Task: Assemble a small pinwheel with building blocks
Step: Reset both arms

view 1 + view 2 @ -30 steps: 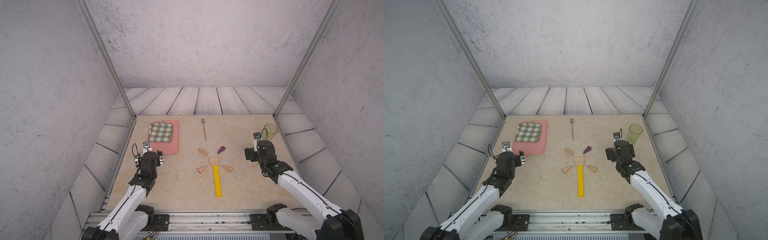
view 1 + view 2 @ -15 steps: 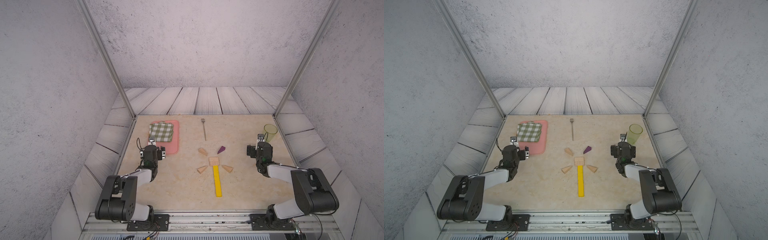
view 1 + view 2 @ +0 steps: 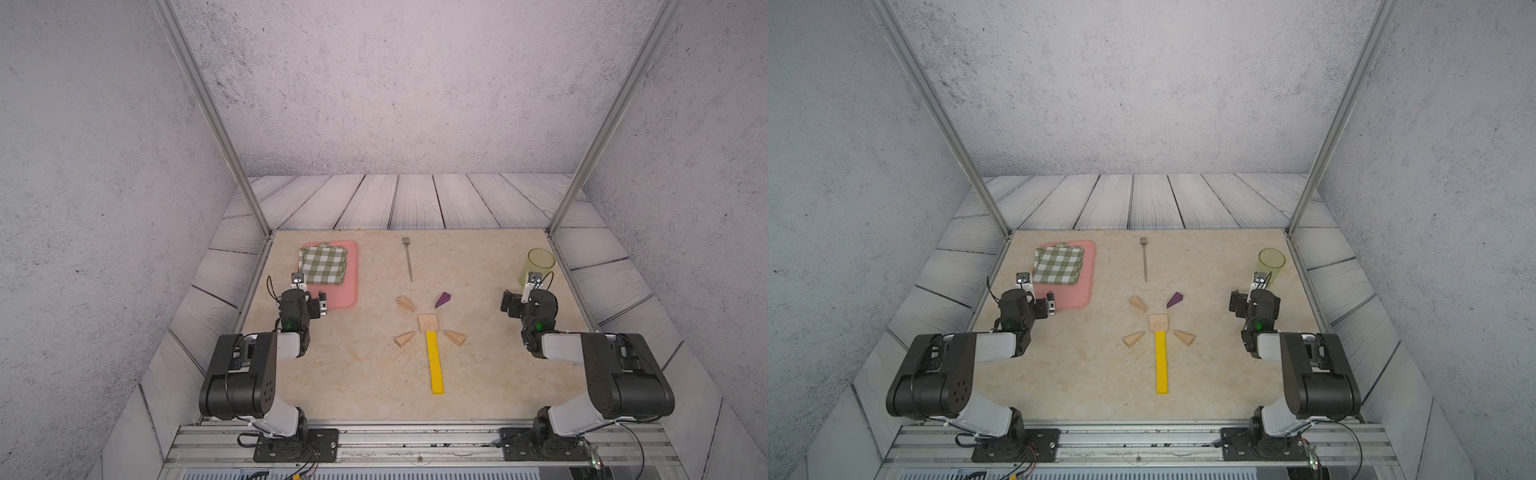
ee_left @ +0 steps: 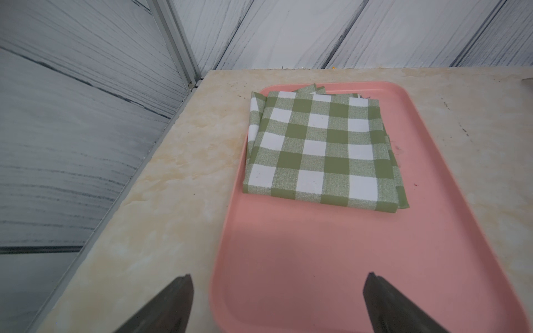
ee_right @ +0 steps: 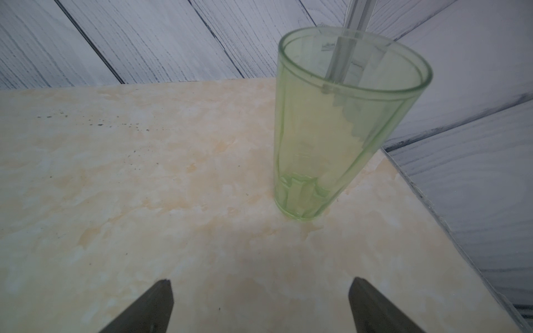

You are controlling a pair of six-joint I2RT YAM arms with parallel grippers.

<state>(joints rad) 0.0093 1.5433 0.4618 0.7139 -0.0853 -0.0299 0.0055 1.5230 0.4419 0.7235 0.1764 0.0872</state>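
The pinwheel lies flat mid-table in both top views: a pale-wood square hub [image 3: 428,322] [image 3: 1158,322], a long yellow stick [image 3: 434,361] [image 3: 1161,361] running toward the front, and wedges set around the hub. Three wedges are wood [image 3: 405,303] [image 3: 404,339] [image 3: 454,337] and one is purple [image 3: 443,299] [image 3: 1175,299]. My left gripper [image 3: 306,296] [image 4: 279,276] is open and empty at the table's left, over the near end of a pink tray. My right gripper [image 3: 523,297] [image 5: 261,281] is open and empty at the right, over bare table. Both are well apart from the blocks.
A pink tray [image 3: 350,286] [image 4: 317,259] at the back left holds a folded green-checked cloth [image 3: 323,265] [image 4: 320,150]. A metal fork [image 3: 408,257] lies at the back centre. A green cup [image 3: 539,262] [image 5: 334,121] stands just beyond the right gripper, near the right edge and a frame post.
Both arms have lowered their grippers, elbows now high near the front rail. The grippers stayed open at the table's sides. The blocks have not moved.
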